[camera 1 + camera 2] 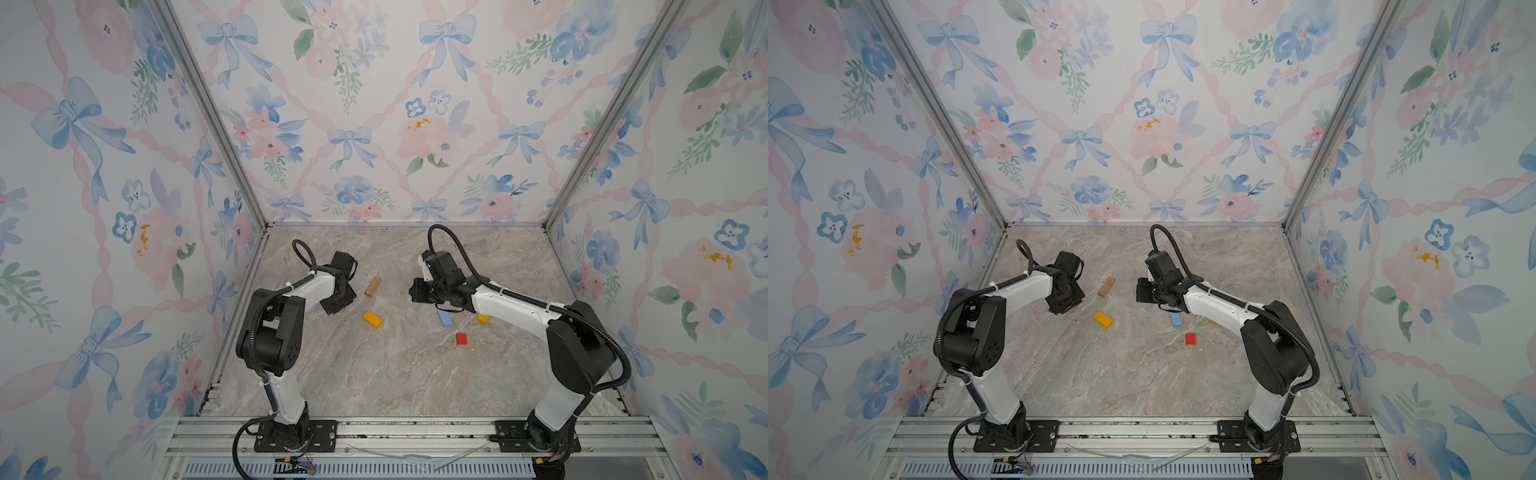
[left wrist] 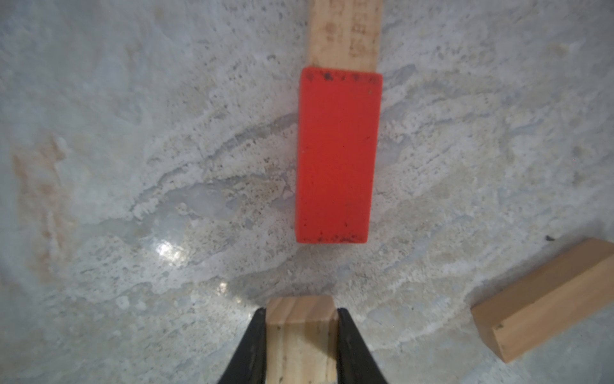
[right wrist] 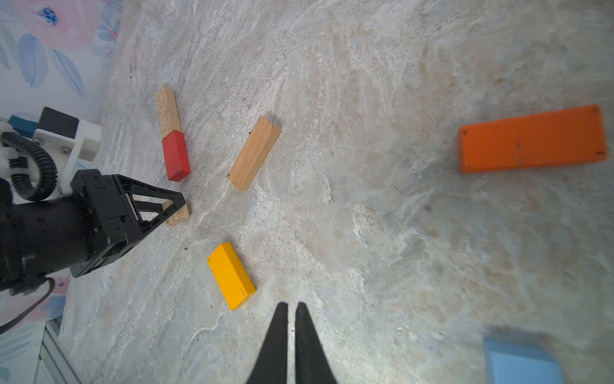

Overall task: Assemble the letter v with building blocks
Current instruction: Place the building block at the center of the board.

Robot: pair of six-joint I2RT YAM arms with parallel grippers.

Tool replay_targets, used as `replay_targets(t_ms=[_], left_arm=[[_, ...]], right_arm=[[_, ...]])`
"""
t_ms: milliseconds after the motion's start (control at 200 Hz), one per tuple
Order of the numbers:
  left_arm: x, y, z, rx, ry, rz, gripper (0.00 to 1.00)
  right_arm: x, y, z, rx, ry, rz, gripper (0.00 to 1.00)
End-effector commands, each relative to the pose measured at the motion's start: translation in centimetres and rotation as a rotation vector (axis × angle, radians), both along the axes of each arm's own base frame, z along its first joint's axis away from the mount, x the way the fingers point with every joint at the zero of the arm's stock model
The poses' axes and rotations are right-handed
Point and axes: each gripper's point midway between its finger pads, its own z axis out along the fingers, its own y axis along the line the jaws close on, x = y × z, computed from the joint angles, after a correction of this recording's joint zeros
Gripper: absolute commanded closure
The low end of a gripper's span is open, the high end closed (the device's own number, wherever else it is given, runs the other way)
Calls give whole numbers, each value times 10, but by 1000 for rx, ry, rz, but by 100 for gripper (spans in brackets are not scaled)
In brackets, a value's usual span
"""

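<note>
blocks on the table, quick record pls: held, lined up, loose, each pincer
held: pale wood block in left pincer
lined up: red block end to end with printed wood block
loose: plain wood block, yellow block, orange block, blue block
left pincer: shut on pale wood block
right pincer: shut, empty

Occlusions and cut-offs, all views.
Left wrist view: clamped wood block [image 2: 300, 335] runs out of frame; so do the printed wood bar [image 2: 344, 33], markings too blurred to read, and a plain wood bar [image 2: 545, 301]. Right wrist view: light blue block [image 3: 521, 362] blurred, cut by the frame edge. Both top views: right arm [image 1: 515, 307] covers part of the yellow block [image 1: 483, 318] and of the light blue block; left arm [image 1: 320, 284] hides its own jaws and the clamped wood block.
</note>
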Motion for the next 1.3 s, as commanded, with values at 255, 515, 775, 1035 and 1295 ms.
replay_targets(t_ms=[255, 515, 775, 1035, 1295], left_arm=[[11, 7, -2, 35, 8, 14, 72], [17, 7, -5, 41, 10, 9, 68], [18, 5, -5, 31, 12, 3, 55], [18, 6, 6, 26, -15, 4, 39], [23, 5, 39, 21, -96, -26, 35]], right_arm=[[1, -6, -8, -5, 20, -16, 90], [0, -11, -9, -9, 23, -23, 90], [0, -12, -8, -8, 19, -26, 90], [0, -11, -4, 4, 18, -19, 90], [-5, 4, 12, 50, 10, 30, 85]])
